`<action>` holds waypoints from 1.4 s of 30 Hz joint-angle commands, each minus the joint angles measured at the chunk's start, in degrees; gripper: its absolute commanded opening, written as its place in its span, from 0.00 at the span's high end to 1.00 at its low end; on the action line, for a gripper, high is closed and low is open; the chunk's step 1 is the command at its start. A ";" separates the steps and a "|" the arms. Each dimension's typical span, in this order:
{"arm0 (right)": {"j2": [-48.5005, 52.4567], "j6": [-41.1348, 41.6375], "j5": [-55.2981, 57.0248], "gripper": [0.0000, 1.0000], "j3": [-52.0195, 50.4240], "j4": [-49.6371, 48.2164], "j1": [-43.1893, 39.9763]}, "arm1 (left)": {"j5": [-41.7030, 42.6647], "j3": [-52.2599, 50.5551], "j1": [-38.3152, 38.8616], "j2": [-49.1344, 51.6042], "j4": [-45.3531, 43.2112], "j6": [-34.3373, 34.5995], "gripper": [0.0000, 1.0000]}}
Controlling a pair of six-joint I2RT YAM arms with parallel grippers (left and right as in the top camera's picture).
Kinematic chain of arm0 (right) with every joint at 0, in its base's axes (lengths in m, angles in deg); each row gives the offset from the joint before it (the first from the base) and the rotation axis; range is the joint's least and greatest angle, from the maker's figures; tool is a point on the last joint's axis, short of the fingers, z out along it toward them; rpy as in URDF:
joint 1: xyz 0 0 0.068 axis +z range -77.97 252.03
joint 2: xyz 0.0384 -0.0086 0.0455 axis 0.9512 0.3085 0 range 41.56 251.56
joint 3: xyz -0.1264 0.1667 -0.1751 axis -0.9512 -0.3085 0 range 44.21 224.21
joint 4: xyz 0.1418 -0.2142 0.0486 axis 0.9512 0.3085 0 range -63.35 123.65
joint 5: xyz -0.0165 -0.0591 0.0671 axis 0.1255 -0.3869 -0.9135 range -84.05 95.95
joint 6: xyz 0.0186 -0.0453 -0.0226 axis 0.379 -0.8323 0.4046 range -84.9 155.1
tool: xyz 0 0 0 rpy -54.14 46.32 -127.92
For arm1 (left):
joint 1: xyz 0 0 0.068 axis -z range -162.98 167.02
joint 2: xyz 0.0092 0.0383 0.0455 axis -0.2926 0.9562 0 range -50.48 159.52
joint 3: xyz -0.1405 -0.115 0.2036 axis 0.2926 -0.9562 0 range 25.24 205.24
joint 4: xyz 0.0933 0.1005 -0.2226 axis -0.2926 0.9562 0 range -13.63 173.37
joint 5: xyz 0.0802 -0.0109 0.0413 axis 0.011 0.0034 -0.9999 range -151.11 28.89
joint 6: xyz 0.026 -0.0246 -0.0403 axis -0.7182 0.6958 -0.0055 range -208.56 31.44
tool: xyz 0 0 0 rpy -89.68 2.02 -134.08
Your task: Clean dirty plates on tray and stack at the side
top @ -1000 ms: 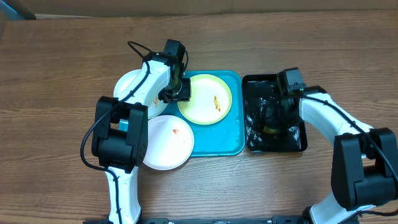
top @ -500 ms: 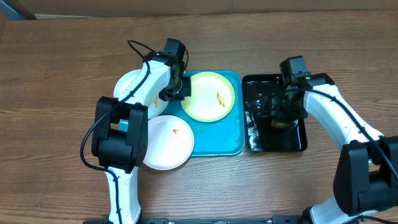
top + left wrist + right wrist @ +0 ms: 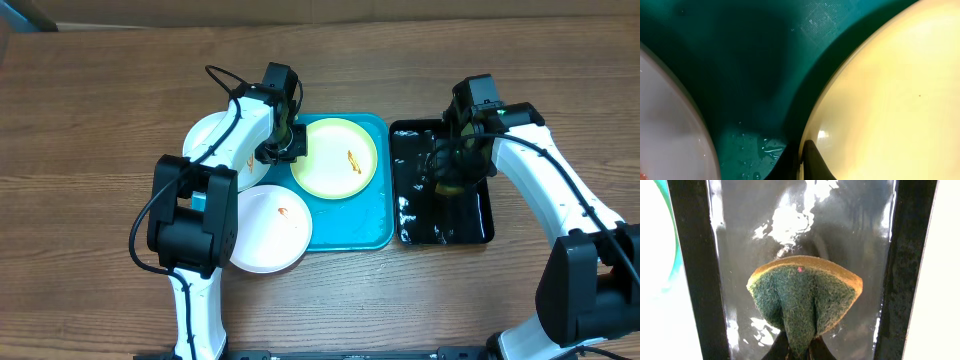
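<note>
One wood-grain table [image 3: 100,100] under turquoise tray [image 3: 350,222].

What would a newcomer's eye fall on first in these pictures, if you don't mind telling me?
Most likely the bright turquoise tray at the centre, with the lime-rimmed plate on it bearing an orange smear. Next, the green-faced sponge pinched in the right gripper over the wet black tray on the right.

black tray [image 3: 445,225]: wet | sponge [image 3: 805,297]: green face, yellow back, folded, over tray | table [image 3: 100,150]: wood
</note>
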 commanded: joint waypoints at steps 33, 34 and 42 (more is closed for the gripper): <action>-1.29 0.57 -14.64 0.96 9.68 -5.75 6.58 | 1.90 -0.07 0.61 0.72 0.68 -0.09 0.96; -1.29 1.31 -14.64 0.96 9.75 -8.13 7.19 | 1.90 -0.07 0.61 0.72 0.70 -0.09 0.96; 2.40 2.56 6.75 0.96 9.75 -18.34 17.59 | 1.90 -0.07 0.68 0.72 0.70 -0.09 0.96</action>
